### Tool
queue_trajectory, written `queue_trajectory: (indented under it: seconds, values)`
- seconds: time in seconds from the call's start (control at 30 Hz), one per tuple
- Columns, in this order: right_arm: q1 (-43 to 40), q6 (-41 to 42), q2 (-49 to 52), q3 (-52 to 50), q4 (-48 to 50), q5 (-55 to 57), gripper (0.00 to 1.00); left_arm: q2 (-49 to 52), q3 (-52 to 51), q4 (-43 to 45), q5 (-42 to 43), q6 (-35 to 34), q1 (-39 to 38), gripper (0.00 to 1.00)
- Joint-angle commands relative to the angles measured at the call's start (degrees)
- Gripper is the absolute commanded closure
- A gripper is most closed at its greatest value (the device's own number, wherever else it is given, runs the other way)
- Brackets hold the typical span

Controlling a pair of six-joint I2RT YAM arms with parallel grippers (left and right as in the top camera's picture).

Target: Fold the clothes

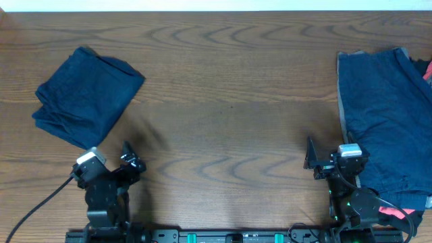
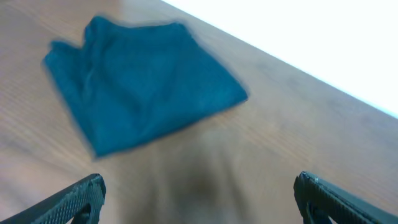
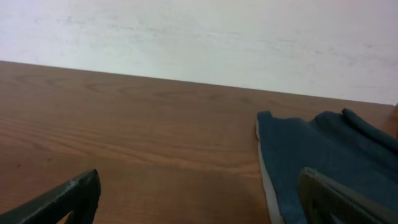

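Two groups of navy cloth are laid on the wooden table. A folded navy garment is seen at about 10 o'clock in the overhead view, lying alone just beyond the left fingers, which are spread wide with nothing between them. A flat navy pile with a grey edge is spread at 3 o'clock, and red-pink cloth is shown at its near corner. The right fingers, between 3 and 4 o'clock, are likewise spread wide and empty, just beside the pile's left edge.
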Motion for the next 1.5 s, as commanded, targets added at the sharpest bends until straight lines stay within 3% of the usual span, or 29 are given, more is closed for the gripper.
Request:
queue_trajectory:
  seconds: [0.0,0.13,0.27,0.37,0.57,1.47]
  values:
    - [-0.3,-0.7,-0.3,0.0,-0.2,-0.4,0.01,-2.9,-5.4,8.2,2.2,3.0,0.3,0.02]
    - [-0.3,-0.7,-0.3,0.0,-0.2,-0.4,0.01,-4.5,-12.0,23.1,3.8,8.3,0.3,0.02]
    - [-0.3,-0.7,-0.3,0.0,-0.2,-0.4,0.01,-5.5,-15.7,32.0,8.3,15.9,0.3,0.02]
    - [-0.3,-0.7,-0.3,0.0,-0.2,-0.4,0.01,-6.6,-15.6,30.8,11.1,21.2,0.3,0.02]
    - [-0.3,-0.7,-0.3,0.0,-0.2,-0.4,0.01,-6.6,-15.6,20.2,11.1,19.7,0.3,0.02]
    - [-0.3,-0.7,-0.3,0.0,-0.2,-0.4,0.01,-6.4,-15.6,20.7,11.1,19.7,0.3,0.02]
